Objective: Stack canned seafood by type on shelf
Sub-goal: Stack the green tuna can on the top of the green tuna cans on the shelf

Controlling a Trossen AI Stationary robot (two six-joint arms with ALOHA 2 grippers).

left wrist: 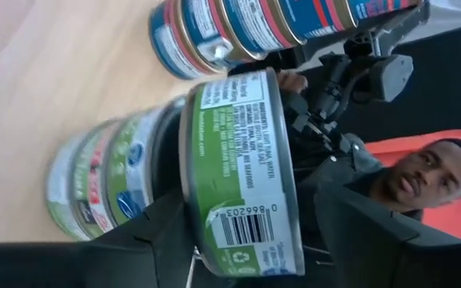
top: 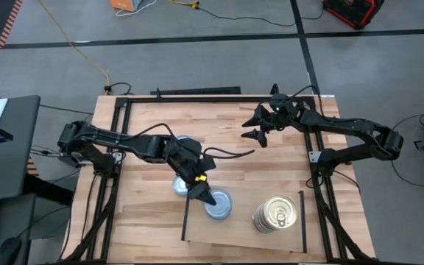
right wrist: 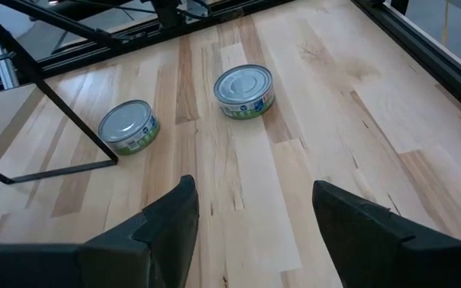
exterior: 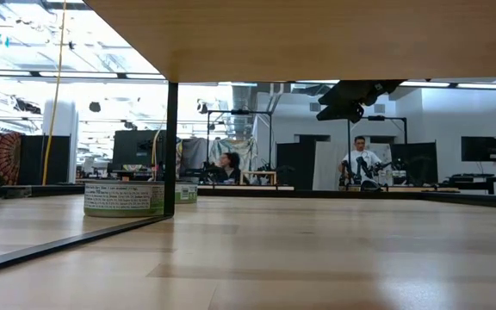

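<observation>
Your left end effector (top: 202,194) sits over the silver stack (top: 218,205) at the shelf's (top: 245,234) left edge, a green-label tin (left wrist: 242,176) upright between its part-opened fingers, touching or freed you cannot tell; back off sideways. Two loose tins (top: 180,185) lie behind it on the bench (top: 271,165), nearer this arm; one gold stack (top: 274,214) stands right. Right end effector (top: 258,126) waits open, far side.

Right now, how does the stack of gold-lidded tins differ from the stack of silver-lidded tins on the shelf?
The gold-lidded stack carries blue and red labels; the silver-lidded stack carries green ones. The gold-lidded stack stands free, while the left tool straddles the silver-lidded stack's top tin. Both are upright piles of flat round tins on the shelf.
</observation>
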